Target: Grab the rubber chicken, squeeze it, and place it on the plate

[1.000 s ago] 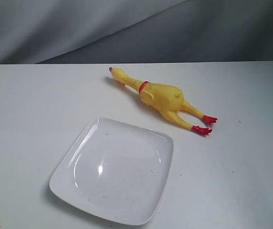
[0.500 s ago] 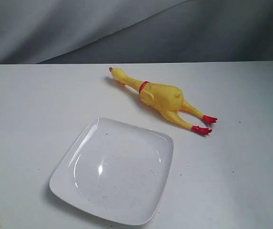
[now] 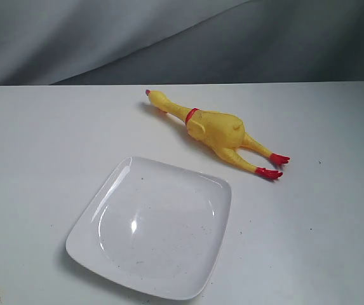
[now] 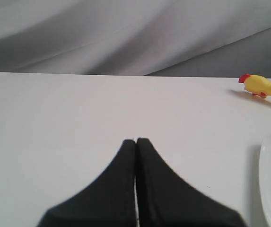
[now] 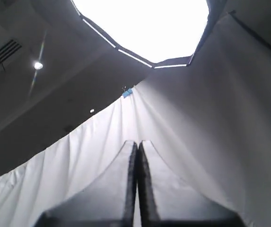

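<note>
The yellow rubber chicken (image 3: 216, 130) lies on its side on the white table, red comb toward the back left, red feet toward the right. Just in front of it sits the white square plate (image 3: 124, 175), with nothing on it. Neither arm shows in the exterior view. In the left wrist view my left gripper (image 4: 135, 140) is shut with nothing in it, well above bare table; the chicken's head (image 4: 254, 84) and the plate's edge (image 4: 267, 179) show far off to one side. My right gripper (image 5: 137, 142) is shut and holds nothing, pointing up at the curtain and ceiling.
A grey-white curtain (image 3: 169, 38) hangs behind the table's back edge. In the right wrist view a bright ceiling light panel (image 5: 144, 23) shows above the curtain. The white table (image 3: 35, 146) stretches to the left of the plate and chicken.
</note>
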Tool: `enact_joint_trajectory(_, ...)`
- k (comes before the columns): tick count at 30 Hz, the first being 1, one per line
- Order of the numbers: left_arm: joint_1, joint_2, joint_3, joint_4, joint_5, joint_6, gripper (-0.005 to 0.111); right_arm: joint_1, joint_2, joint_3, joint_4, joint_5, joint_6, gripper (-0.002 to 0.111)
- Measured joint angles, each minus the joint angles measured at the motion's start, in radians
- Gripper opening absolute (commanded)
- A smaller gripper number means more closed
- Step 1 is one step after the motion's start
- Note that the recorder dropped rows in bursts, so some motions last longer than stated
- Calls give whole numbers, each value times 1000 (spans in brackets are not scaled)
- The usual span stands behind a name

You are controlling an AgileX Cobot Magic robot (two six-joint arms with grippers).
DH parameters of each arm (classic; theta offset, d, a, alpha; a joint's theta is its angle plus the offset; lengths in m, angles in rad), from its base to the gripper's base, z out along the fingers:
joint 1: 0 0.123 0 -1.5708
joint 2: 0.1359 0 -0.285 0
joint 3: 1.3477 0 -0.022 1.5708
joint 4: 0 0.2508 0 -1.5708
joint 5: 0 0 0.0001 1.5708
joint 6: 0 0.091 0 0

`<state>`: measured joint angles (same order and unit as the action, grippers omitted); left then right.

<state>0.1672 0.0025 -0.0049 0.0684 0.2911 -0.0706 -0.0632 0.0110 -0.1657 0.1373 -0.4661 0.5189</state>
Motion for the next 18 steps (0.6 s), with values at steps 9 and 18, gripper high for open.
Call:
enact_joint_trajectory(9, 0, 0, 0, 0, 0, 0, 0, 33, 749, -860, -266, 878, -405, 0)
enact_joint_trajectory(18, 0, 0, 0, 0, 0, 0, 0, 188, 1438, -1005, 107, 1165, -1224, 0)
